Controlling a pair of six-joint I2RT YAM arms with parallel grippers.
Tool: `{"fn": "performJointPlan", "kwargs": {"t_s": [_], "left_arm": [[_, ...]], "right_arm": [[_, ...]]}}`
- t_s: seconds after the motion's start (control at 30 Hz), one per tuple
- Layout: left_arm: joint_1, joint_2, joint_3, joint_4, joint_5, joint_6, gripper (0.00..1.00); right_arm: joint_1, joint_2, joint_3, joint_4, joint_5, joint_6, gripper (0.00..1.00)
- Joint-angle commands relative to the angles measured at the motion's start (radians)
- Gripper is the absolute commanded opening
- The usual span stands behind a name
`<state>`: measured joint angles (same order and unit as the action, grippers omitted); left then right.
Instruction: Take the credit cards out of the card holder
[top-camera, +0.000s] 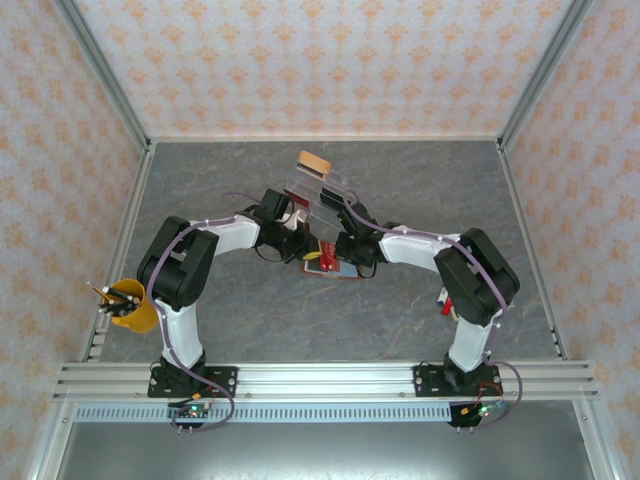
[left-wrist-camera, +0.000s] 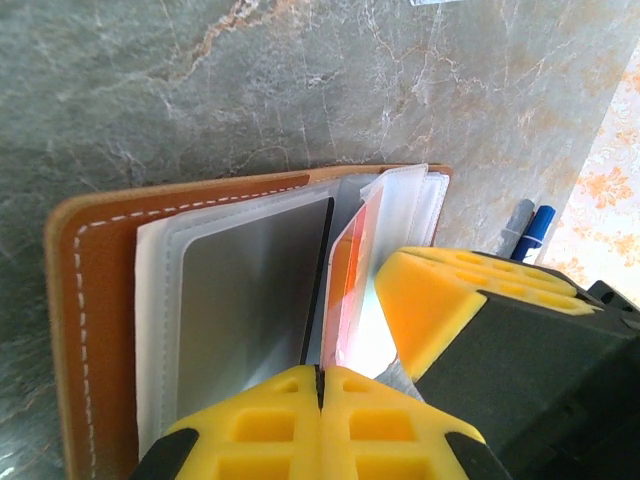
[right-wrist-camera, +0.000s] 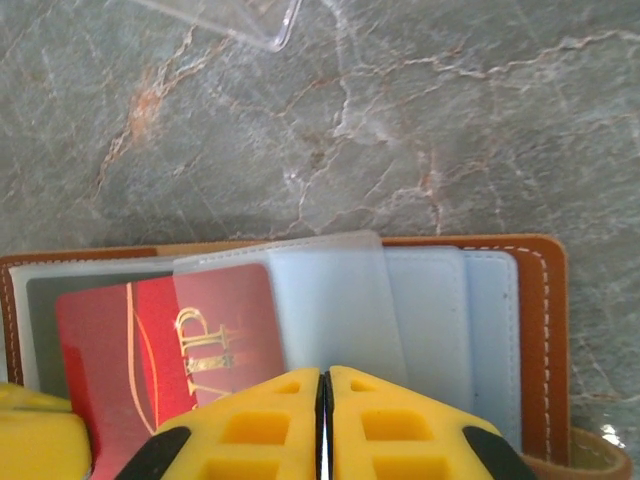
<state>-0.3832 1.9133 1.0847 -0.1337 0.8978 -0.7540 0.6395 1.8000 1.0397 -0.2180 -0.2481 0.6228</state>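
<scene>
Card holder (right-wrist-camera: 545, 330) lies open on the desk (top-camera: 250, 320), red card (right-wrist-camera: 110, 350) in one of its pockets, left hand (left-wrist-camera: 320, 385) and right hand (right-wrist-camera: 325, 385) both clenched at its plastic sleeves (right-wrist-camera: 420, 300); one should pin the sleeve while the other draws the card straight out.

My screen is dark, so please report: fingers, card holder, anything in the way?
Left fingers shut, right fingers shut, both at the sleeves. Card holder open flat; red card not yet out. Fingers crowd each other there.
</scene>
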Motion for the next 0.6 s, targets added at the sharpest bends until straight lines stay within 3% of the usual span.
{"fn": "performJointPlan", "kwargs": {"t_s": [0.0, 0.2, 0.57], "left_arm": [[0.007, 0.019, 0.013, -0.021, 0.001, 0.016, 0.0], [0.007, 0.023, 0.018, -0.027, -0.001, 0.016, 0.0], [0.007, 0.027, 0.014, 0.002, 0.023, 0.0, 0.04]], "right_arm": [[0.002, -0.049, 0.012, -0.022, -0.031, -0.056, 0.11], [0.002, -0.04, 0.015, -0.002, -0.088, -0.064, 0.11], [0.002, 0.051, 0.054, -0.083, -0.04, -0.046, 0.17]]}}
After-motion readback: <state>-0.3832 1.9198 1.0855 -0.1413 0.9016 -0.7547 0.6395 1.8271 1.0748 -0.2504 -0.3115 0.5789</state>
